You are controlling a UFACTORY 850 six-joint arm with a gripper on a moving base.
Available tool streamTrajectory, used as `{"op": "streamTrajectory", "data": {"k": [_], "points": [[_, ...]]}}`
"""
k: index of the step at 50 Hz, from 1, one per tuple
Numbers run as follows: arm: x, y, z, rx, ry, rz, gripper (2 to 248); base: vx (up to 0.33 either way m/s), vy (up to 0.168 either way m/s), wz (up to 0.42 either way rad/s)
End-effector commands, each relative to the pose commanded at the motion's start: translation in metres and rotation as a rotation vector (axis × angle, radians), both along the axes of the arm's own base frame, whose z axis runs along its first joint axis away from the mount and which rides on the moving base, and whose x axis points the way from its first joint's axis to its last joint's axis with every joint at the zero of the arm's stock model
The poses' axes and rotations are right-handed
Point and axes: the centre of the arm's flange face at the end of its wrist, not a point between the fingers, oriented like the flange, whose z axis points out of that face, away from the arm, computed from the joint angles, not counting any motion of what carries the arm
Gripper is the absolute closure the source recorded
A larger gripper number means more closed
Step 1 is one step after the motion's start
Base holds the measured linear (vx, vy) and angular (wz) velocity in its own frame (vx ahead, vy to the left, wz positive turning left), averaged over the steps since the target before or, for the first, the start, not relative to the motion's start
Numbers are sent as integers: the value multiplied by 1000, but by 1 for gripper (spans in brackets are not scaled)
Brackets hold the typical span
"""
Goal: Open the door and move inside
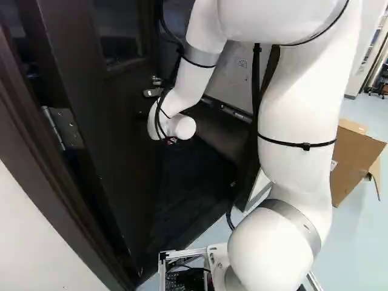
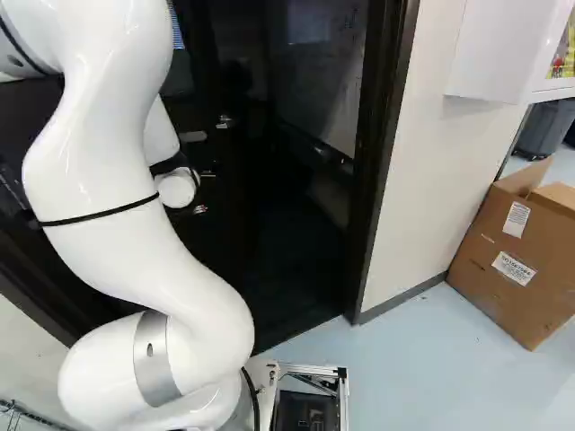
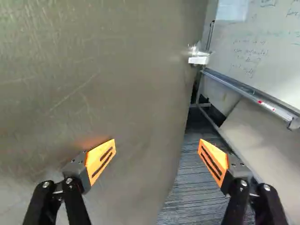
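Left base view: one white arm [image 1: 297,121] is rising from its base joint, arching forward and bending down toward one dark door [image 1: 124,157], its wrist [image 1: 167,118] hanging near one lever handle [image 1: 153,93]. The door is standing partly open ahead of the arm. Wrist view: the tool [image 3: 157,143] is holding its two fingers wide apart, their two orange pads [image 3: 93,164] facing each other; one whiteboard [image 3: 262,51] is showing beyond the door's edge. Right base view: one cardboard box [image 2: 494,289] is resting on the floor [image 2: 413,368].
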Motion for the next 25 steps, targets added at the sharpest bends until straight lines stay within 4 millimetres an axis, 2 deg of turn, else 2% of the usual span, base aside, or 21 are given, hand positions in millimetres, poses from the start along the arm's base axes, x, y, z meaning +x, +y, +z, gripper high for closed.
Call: {"op": "streamTrajectory", "data": {"k": [13, 25], "points": [[-5, 18, 0, -4, -4, 55, 3, 0, 0, 0], [-6, 34, -1, 84, 39, 66, 3, 0, 0, 0]]}}
